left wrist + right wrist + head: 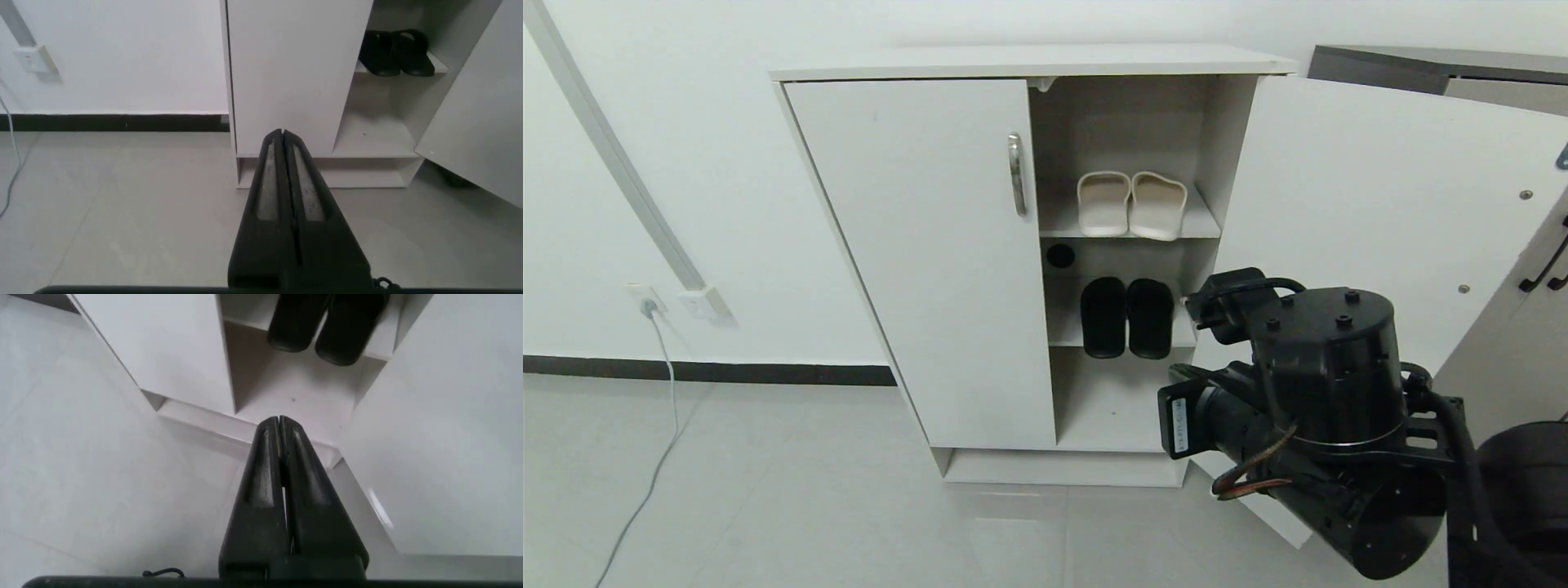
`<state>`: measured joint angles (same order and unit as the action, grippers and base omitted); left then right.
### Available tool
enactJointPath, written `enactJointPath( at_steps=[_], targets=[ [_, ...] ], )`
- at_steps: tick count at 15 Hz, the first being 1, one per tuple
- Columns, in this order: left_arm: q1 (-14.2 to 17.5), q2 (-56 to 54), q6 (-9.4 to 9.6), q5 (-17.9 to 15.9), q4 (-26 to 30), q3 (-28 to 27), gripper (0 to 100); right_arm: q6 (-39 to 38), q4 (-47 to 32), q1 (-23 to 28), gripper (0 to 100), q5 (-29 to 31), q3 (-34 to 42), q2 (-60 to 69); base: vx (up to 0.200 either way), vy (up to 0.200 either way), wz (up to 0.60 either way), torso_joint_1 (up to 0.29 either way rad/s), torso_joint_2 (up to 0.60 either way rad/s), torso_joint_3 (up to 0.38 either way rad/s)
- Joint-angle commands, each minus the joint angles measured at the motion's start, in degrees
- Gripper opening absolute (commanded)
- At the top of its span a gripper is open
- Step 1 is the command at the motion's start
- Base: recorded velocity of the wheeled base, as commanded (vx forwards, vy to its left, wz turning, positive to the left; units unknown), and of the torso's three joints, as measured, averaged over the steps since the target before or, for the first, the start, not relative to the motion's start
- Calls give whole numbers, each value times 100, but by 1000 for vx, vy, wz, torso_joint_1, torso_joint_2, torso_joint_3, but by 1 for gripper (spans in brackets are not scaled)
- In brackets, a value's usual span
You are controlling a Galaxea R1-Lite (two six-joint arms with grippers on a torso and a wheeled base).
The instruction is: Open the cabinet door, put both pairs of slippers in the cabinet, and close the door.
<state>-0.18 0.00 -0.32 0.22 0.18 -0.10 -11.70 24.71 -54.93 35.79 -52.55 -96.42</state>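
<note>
The white cabinet stands against the wall, its left door closed and its right door swung wide open. A pair of white slippers rests on the upper shelf. A pair of black slippers lies on the middle shelf. My right arm hangs in front of the open door, low and to the right. The right gripper is shut and empty, just before the bottom shelf and below the black slippers. My left gripper is shut and empty, above the floor, farther from the cabinet; the black slippers lie beyond it.
A wall socket with a grey cable is at the left, the cable trailing over the tiled floor. A second grey cabinet with black handles stands behind the open door. The closed door has a metal handle.
</note>
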Motion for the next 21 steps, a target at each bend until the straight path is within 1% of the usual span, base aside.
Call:
enactJointPath(
  at_steps=[1, 12, 16, 21],
  targets=[
    [1, 0, -3, 4, -1, 1, 0, 1, 16, 17, 0, -2, 52, -44, 0, 0, 0, 0, 0, 0],
    [1, 0, -3, 4, -1, 1, 0, 28, 7, 97, 0, -28, 52, -141, 0, 0, 0, 0, 0, 0],
    [1, 0, -3, 4, -1, 1, 0, 37, 7, 88, 0, -20, 52, -141, 0, 0, 0, 6, -183, -280],
    [1, 0, -3, 4, -1, 1, 0, 45, 7, 97, 0, -20, 43, -132, 0, 0, 0, 46, -499, -377]
  ],
)
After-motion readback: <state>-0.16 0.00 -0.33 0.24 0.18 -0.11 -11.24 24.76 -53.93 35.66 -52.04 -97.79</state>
